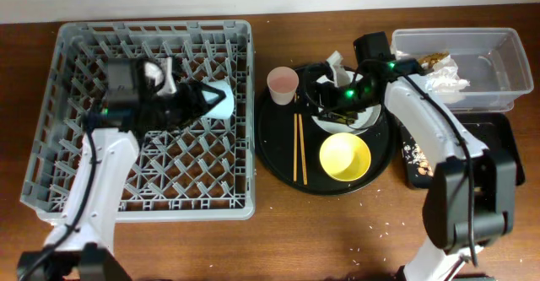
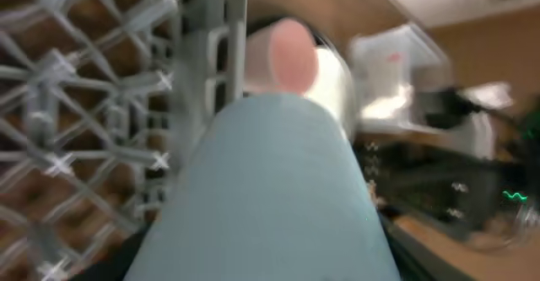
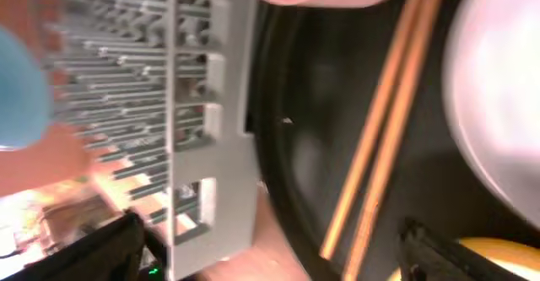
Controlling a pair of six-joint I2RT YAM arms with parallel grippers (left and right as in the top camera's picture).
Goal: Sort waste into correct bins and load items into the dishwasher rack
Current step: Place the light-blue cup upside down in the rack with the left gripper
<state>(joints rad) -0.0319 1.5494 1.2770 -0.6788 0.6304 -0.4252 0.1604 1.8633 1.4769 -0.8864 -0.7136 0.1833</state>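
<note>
My left gripper [image 1: 202, 99] is shut on the small blue cup [image 1: 218, 100], holding it on its side over the grey dishwasher rack [image 1: 76, 188]. The cup fills the lower middle of the left wrist view [image 2: 270, 197]. My right gripper [image 1: 325, 95] is open and empty, low over the round black tray, beside the grey-white plate [image 1: 359, 122]. The pink cup [image 1: 282, 82], chopsticks [image 1: 299, 148] and yellow bowl [image 1: 344, 156] sit on that tray. In the right wrist view the chopsticks [image 3: 380, 137] lie between my open fingers [image 3: 274, 247]. A crumpled white napkin [image 1: 445, 80] lies in the clear tub [image 1: 506, 53].
The round black tray [image 1: 274, 150] lies right of the rack. The flat black tray [image 1: 498, 146] with pale crumbs lies in front of the clear tub, partly under my right arm. Brownish bits show in the tub. Crumbs dot the table at the front.
</note>
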